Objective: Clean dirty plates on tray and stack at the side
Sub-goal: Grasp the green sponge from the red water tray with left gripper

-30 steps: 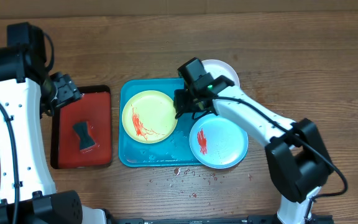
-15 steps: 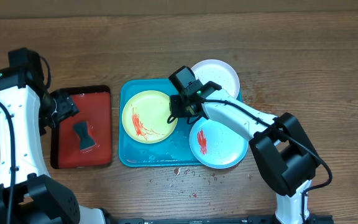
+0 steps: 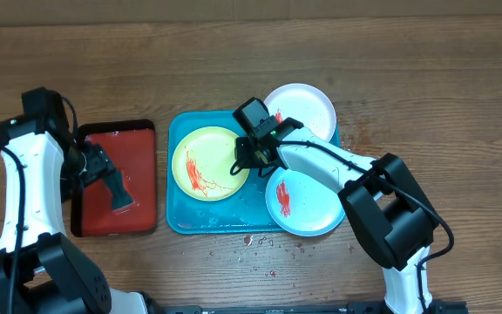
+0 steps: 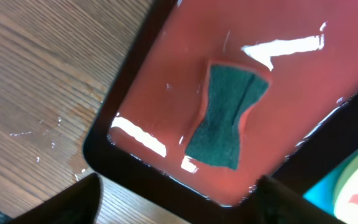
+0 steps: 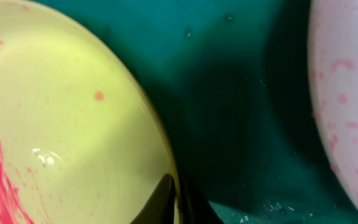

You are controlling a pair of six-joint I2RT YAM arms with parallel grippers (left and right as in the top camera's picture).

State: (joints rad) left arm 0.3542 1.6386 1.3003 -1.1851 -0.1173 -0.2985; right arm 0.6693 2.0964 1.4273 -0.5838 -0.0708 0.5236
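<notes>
The yellow-green plate [image 3: 200, 161], lying at the left of the turquoise tray [image 3: 178, 220], is pinched at its right rim by the right gripper [image 3: 249, 158] (fingers closed on either side of it). The left gripper [image 3: 100, 165] is held over the sponge [image 4: 225, 118] in the red tray [image 4: 166, 74], jaws wide apart.

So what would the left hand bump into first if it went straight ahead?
Probably the sponge in the red tray: it lies dead ahead of the open left hand, though depth is unclear.
</notes>
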